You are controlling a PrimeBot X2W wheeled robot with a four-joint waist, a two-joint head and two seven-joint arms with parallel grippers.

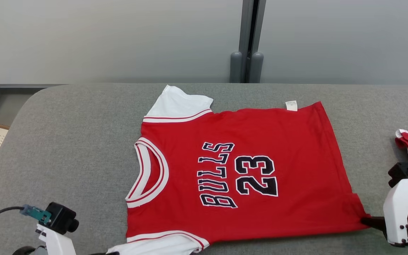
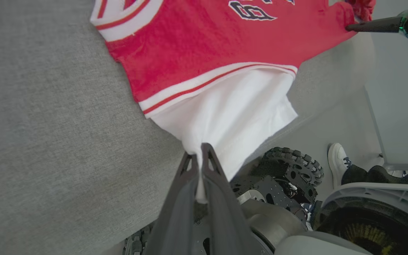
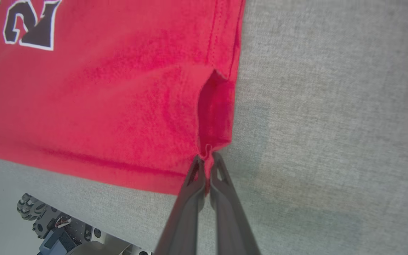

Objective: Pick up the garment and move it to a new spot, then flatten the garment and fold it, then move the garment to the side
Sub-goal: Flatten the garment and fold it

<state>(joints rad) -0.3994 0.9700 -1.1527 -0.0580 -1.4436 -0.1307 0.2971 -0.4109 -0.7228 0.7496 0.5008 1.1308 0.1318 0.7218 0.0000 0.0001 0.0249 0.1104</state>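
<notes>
L hand (image 2: 201, 146) tight on half-off-frame jersey sleeve (image 1: 161, 245), R hand (image 3: 207, 156) tight on hem (image 3: 227, 88)

place: test lab | cues: grey felt table (image 1: 83, 141), bare wall panels (image 1: 119, 35)

A red knit jersey (image 3: 101, 106) covers the upper left of the frame, lying on a grey woven tabletop (image 3: 331, 124). From bottom centre the right gripper (image 3: 207, 156) pinches the jersey's corner, cloth bunched between its two long dark fingers. At top left sit dark numerals edged in white (image 3: 30, 28); at lower left, a black knobbly wheel (image 3: 27, 205).
</notes>
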